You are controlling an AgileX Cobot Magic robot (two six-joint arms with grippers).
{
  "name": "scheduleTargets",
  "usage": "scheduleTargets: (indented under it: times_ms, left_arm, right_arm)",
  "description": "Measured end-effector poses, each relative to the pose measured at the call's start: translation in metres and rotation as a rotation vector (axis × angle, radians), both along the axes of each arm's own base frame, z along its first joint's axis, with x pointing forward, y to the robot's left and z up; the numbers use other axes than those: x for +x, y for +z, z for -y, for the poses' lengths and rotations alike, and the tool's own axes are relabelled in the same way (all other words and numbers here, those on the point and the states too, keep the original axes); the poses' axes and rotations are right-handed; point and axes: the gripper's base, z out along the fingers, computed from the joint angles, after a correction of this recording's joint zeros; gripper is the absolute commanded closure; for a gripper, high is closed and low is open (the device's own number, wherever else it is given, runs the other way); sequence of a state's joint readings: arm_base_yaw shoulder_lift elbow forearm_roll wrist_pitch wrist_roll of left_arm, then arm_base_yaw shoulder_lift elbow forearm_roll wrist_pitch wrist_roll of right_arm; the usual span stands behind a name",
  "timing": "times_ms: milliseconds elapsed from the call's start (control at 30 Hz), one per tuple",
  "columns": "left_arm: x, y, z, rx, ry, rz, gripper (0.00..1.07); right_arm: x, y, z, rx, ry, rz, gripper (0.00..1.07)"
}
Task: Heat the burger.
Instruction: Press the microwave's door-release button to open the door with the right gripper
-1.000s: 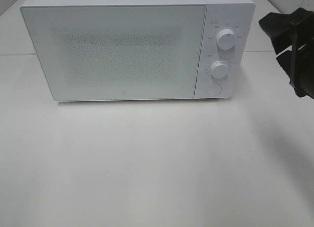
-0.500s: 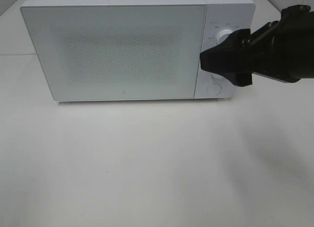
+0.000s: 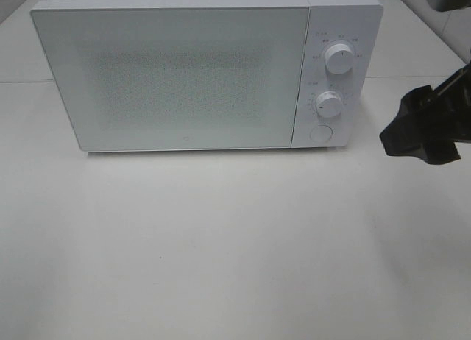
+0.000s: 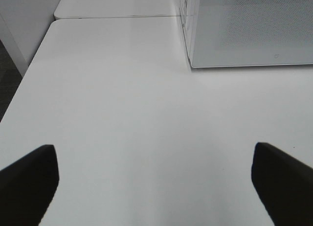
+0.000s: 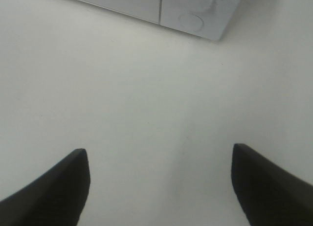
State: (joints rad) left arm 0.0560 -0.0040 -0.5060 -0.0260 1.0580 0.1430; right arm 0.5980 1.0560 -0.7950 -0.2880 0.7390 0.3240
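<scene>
- Because the frosted, speckled door (image 3: 176,75) of the boxy white microwave oven (image 3: 346,9) is shut flush, the burger cannot be seen in any view. It may sit behind that door, but the pictures do not settle it.
- Nothing lies on the flat white desk (image 3: 221,244) – no plate, no food – so I judge that the work now centres on the oven's right-hand panel: the upper white dial (image 3: 339,59), the lower white dial (image 3: 329,104) and the round white button (image 3: 320,133) under them.
- At the right edge of the scene, the right arm (image 3: 427,126) hangs level with that panel but well apart from it. Its jaws are parted fairly wide and hold nothing, and only bare desk shows between the dark fingertips (image 5: 54,187). Its wrist view looks toward the oven's near right corner, a fair stance for reaching a control.
- Out of the overhead view, the left arm waits on the left, jaws spread fully and empty, black fingertips (image 4: 29,187) high over the desk. This leaves the oven's front free.
- The oven sits far back, so the whole near half of the desk is open for travel.
- Beyond the desk's left edge, dark floor (image 4: 7,89) shows – a drop to mind on that side.
- A door hinged on the left would sweep outward over the near desk, and both arms look clear of that arc.
</scene>
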Motion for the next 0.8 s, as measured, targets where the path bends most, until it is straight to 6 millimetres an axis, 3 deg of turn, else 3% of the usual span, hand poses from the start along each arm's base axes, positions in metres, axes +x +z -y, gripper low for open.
scheduleTargets:
  times_ms: [233,467,800]
  left_arm:
    - [0.000,0.000,0.000,0.000,0.000,0.000,0.03]
    - [0.000,0.000,0.000,0.000,0.000,0.000,0.03]
    - [0.000,0.000,0.000,0.000,0.000,0.000,0.03]
  right_arm:
    - [0.001,-0.003,0.013,-0.034,-0.103,-0.045,0.31]
    - [0.006,-0.006,0.047,-0.041,-0.312,-0.125,0.31]
    - [0.008,-0.009,0.075,-0.023,-0.407,-0.192,0.31]
